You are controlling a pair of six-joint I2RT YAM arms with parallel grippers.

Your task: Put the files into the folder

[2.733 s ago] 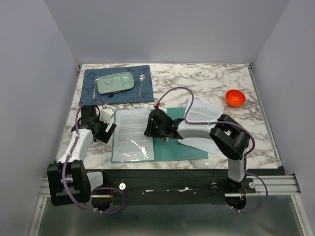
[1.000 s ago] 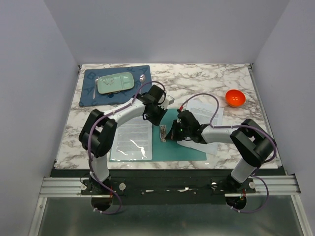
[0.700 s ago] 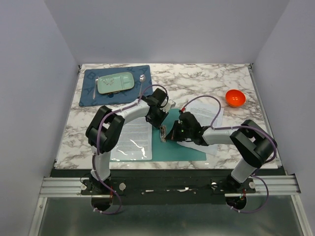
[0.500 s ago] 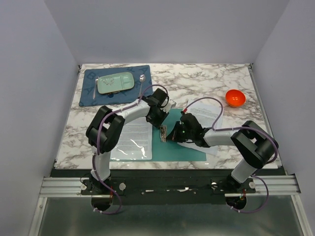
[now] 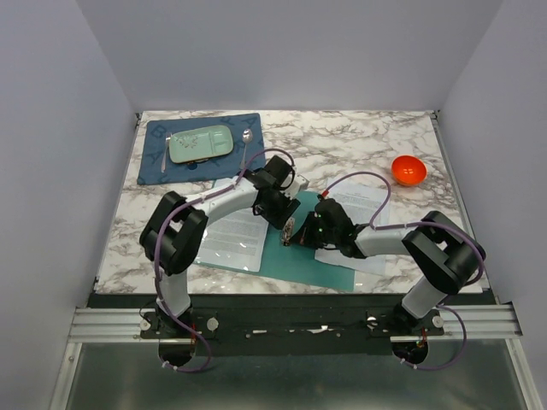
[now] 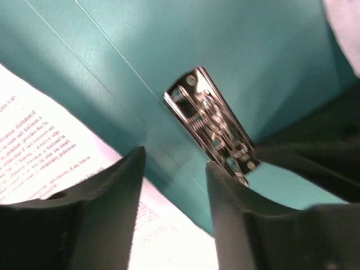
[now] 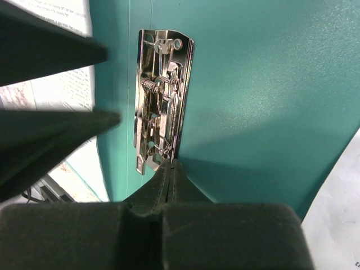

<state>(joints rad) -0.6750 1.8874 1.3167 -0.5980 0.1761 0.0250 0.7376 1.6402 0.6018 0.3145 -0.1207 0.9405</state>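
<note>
Folder (image 7: 242, 84) clip (image 7: 163, 95) at closed right jaws

A white marble-patterned tabletop (image 5: 359, 141) with grey veins sits enclosed by plain pale lavender walls (image 5: 299, 51) at left, far and right. An aluminium rail (image 5: 291, 323) runs along its near edge.
</note>
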